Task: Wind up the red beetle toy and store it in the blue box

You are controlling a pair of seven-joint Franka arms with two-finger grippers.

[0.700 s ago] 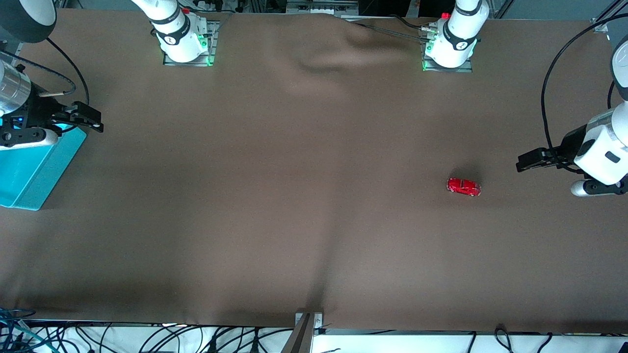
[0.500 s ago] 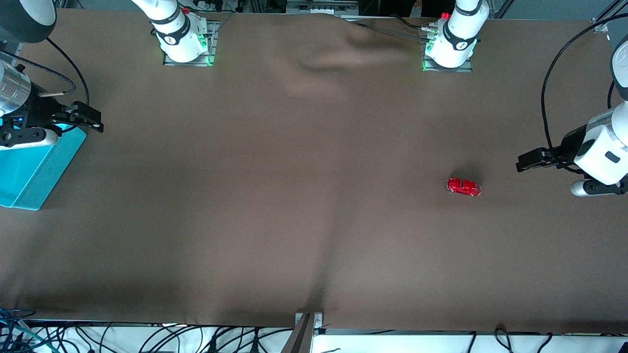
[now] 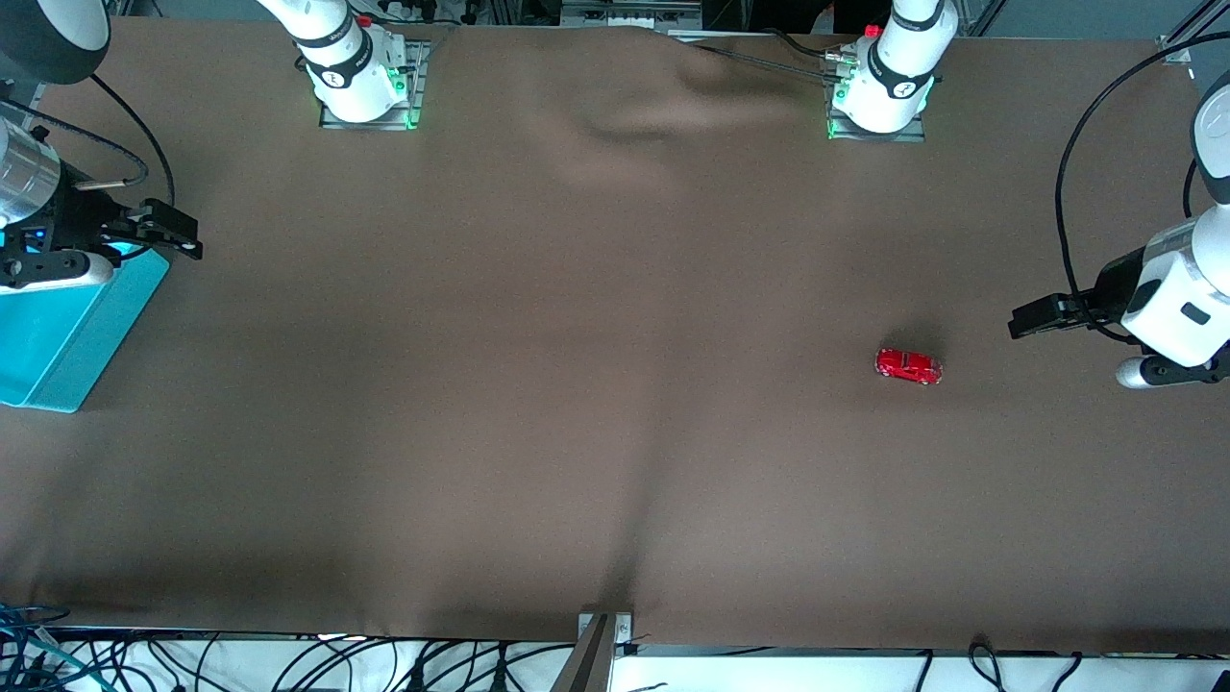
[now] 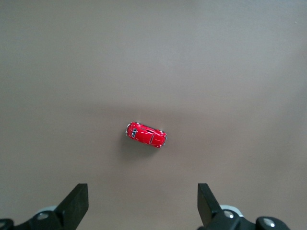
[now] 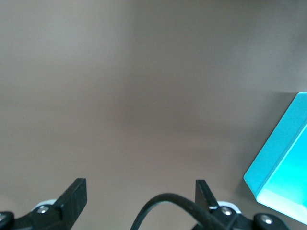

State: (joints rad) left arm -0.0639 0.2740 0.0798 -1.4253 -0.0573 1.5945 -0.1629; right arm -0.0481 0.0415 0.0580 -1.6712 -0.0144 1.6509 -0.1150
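Only the left arm has shifted since the earlier front frames: its wrist has drifted a touch toward the middle of the picture, and the black fingers have hardly moved.

Left gripper [image 3: 1028, 318] hangs at the right edge of the front view, mid-height, over bare brown cloth, with its fingers spread wide and nothing between them. In the left wrist view the two fingertips [image 4: 76, 201] stand far apart at the bottom corners of the frame, and the red beetle toy [image 4: 146, 135] sits just above the gap between them, close to frame centre.

On the table [image 3: 615, 432] the toy [image 3: 908, 366] lies down and toward the middle of the front picture from that gripper, near but not touching. Its long axis runs nearly across the front frame, slightly tilted, so it lies roughly along the line between the two fingertips; I judge a wrist turn is needed to take it across its narrow sides.

Right gripper [image 3: 168, 231] waits at the left edge, upper half, wide apart and empty, over a corner of the blue box [image 3: 58, 346], well apart from the toy. So the left arm is plainly the nearer one.
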